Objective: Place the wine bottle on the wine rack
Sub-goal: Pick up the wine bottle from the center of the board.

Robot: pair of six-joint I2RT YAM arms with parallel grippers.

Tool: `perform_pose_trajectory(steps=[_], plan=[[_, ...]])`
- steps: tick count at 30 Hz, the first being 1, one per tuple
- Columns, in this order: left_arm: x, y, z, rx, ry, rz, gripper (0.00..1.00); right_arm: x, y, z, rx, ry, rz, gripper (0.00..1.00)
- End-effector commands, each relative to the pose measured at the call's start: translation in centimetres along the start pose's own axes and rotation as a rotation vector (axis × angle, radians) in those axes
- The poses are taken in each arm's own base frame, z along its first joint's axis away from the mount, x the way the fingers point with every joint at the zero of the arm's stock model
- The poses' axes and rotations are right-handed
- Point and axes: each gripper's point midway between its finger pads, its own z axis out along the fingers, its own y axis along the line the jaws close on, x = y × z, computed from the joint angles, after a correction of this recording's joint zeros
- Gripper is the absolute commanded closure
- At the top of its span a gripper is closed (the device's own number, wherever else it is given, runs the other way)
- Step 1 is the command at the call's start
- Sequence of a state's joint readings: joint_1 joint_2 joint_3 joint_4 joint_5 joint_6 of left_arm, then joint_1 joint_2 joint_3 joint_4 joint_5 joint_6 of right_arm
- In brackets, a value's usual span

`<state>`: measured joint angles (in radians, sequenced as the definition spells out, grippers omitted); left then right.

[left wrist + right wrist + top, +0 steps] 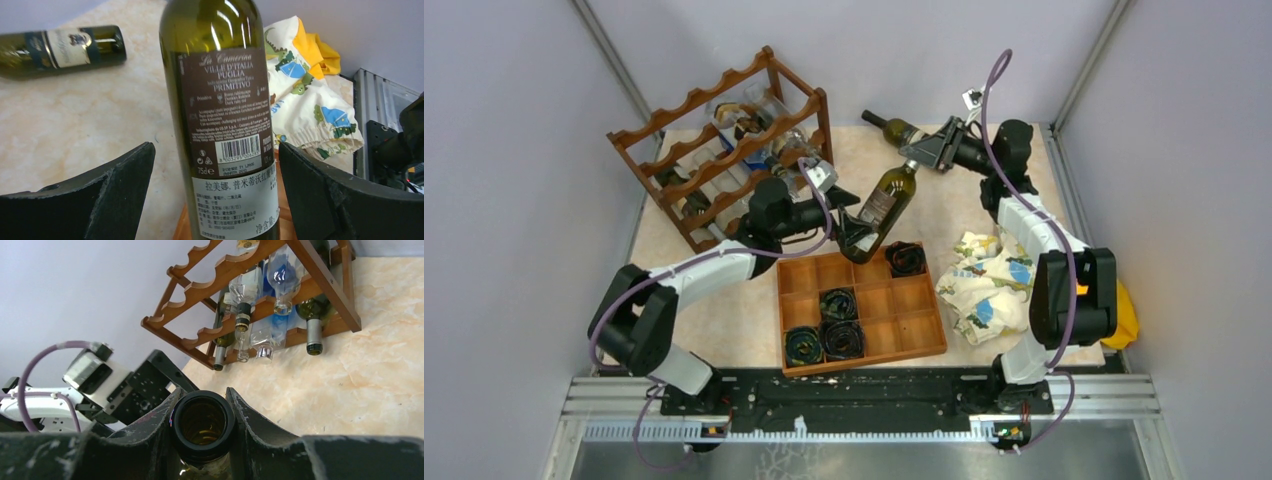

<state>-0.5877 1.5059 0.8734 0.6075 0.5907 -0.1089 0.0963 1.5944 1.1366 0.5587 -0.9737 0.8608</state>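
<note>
Right fingers (150, 437) pinch the wine bottle (889, 200); wine rack (325, 284) holds bottles (282, 277).

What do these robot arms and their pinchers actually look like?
The left arm and right arm are jointed tubes, white with black blocky joints. A purple cable loops loosely along each. Each ends in two black wedge-shaped fingers, scuffed pale grey at the edges.

Bare tabletop (844, 145) btwn wine rack (694, 97) & lying bottle (892, 127) leaves room (tray (924, 320) + cloth (989, 285) block near side).
</note>
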Motion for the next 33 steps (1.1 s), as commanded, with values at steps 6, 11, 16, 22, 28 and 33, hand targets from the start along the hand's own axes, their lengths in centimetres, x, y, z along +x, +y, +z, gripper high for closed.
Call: perform_pose_trajectory(steps=[6, 11, 16, 22, 28, 33], plan=[[4.2, -0.4, 2.1, -0.021, 0.14, -0.134, 0.01, -3.1, 4.9, -0.4, -0.083, -0.087, -0.13, 1.0], [5.4, -0.7, 2.3, -0.015, 0.172, -0.151, 0.06, -2.8, 4.4, -0.3, -0.072, -0.085, -0.122, 1.0], [5.5, -0.6, 2.9, 0.011, 0.2, -0.128, 0.53, -2.1, 4.1, -0.3, -0.07, -0.063, -0.131, 1.0], [5.1, 0.1, 1.7, 0.007, 0.284, -0.014, 1.0, 0.5, 3.0, -0.8, -0.066, 0.055, -0.198, 0.57], [4.1, 0.5, -1.5, 0.072, 0.326, 0.081, 1.0, 3.2, 1.5, -1.8, -0.041, 0.217, -0.318, 0.02], [3.8, 0.6, -3.6, 0.113, 0.392, 0.157, 1.0, 4.2, 2.3, -2.6, -0.111, 0.314, -0.439, 0.02]])
